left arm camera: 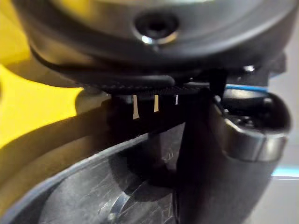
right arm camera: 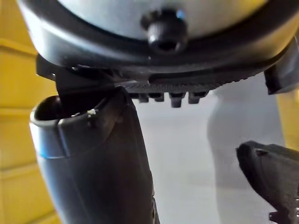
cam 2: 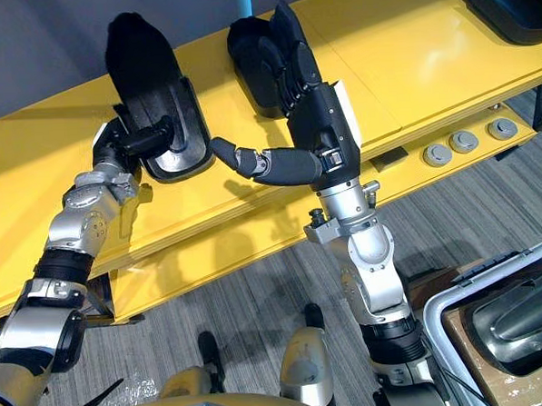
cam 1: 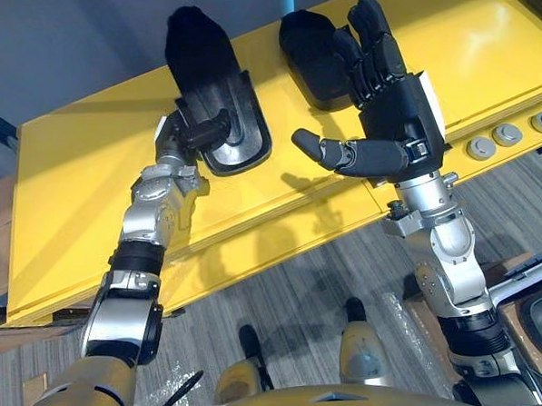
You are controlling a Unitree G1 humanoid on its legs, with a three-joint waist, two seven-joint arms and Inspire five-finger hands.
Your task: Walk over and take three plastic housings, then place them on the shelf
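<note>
yellow shelf [cam 1: 89, 194] carries three black housings. left housing [cam 1: 214, 79] at 11 o'clock: left hand [cam 1: 199, 134] clamps its near end, thumb curled over the rim. middle housing [cam 1: 308, 46] at 12 o'clock: right hand [cam 1: 398, 114] spread wide, fingers straight above its edge, holding nothing; contact unclear. third housing [cam 2: 506, 9] at 2 o'clock, untouched.
</note>
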